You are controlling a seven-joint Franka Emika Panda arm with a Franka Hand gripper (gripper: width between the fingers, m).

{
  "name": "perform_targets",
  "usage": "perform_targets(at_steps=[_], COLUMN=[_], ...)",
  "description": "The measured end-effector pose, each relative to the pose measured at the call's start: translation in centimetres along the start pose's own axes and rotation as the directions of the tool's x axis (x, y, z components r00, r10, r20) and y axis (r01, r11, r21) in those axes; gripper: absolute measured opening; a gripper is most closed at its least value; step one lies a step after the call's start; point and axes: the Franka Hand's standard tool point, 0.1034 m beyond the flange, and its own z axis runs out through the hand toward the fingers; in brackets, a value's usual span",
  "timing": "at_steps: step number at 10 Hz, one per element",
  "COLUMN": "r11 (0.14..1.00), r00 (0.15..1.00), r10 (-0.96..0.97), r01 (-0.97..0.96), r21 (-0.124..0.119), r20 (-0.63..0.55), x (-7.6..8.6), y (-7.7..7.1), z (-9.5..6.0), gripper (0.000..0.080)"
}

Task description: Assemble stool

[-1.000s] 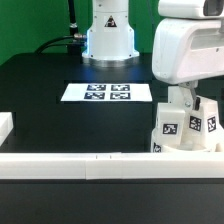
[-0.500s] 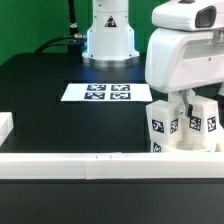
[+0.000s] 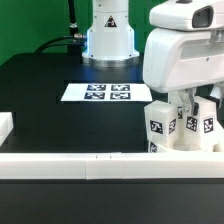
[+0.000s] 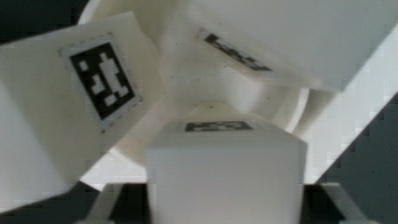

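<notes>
By the white rail (image 3: 90, 164), hand (image 3: 186, 106) directly above clustered stool legs (image 3: 163, 124)

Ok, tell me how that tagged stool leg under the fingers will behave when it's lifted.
The stool leg looks like rigid white plastic, so it likely stays stiff. Its flat, blocky faces suggest it won't roll, though standing upright it might tip if nudged. The smooth surface could be a little slippery. Other legs crowd close and may get bumped.

We see the arm's base (image 3: 108, 38) upright at the back of the table. Our wrist housing (image 3: 185, 55) hangs low at the exterior view's right, pointing down. The gripper (image 3: 187, 103) sits under it; fingers mostly hidden, but the jaws are closed on a stool leg.
</notes>
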Motion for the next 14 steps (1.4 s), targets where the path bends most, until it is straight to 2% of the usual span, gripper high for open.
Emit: perform_targets(at_steps=[2,4,5,6,10,12,13,14], r11=[0.981,0.895,0.780,0.709,0.512,0.352,0.202,0.087], r00=[0.981,0.895,0.781,0.709,0.512,0.353,0.203,0.089], r10=[0.196,0.446,0.625,0.705,0.859,0.936,0.979,0.996], r01=[-0.196,-0.446,-0.624,-0.704,-0.858,-0.935,-0.977,-0.993], r21=[0.006,0.013,0.031,0.036,0.038,0.042,0.062,0.078], r20=[-0.003,-0.006,-0.009,-0.006,0.002,0.008,0.010,0.022], x=[0.02,0.07,0.13,0.20,0.25,0.34,0.50,0.54], y=[-0.08,-0.22,-0.47,-0.56,-0.61,-0.70,-0.91,-0.99], z=[0.03,0.07,0.09,0.08,0.08,0.07,0.06,0.08], gripper=[0.0336,0.0336,0.0337,0.0337,0.0337,0.0337,0.0337,0.0337])
